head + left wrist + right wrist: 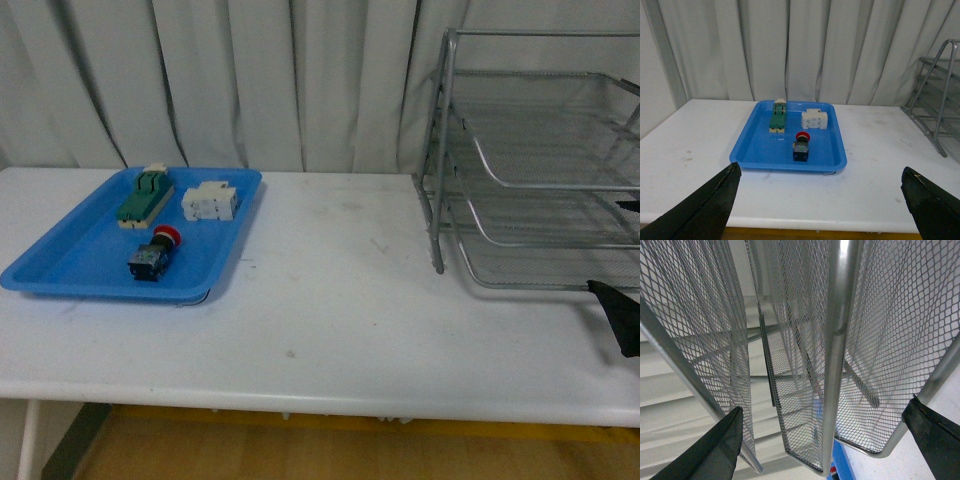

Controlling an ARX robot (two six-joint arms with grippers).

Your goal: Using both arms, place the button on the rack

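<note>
The button (pixel 155 253) lies on its side in the blue tray (pixel 70 262) at the left of the table, red cap toward the curtain. The rack (pixel 540 160) stands at the right. In the left wrist view the button (pixel 801 146) is well ahead of my open left gripper (pixel 820 172), which hangs over the table's near edge with nothing between its fingers. My right gripper (pixel 822 410) is open, close up against the mesh tiers of the rack (pixel 840 315). One of its dark fingers (pixel 620 318) shows at the front view's right edge, beside the lowest tier.
A green-topped beige block (pixel 145 197) and a white blocky component (pixel 210 202) lie in the tray behind the button. White tabletop (pixel 330 290) spans between the tray and the rack. A curtain hangs behind the table.
</note>
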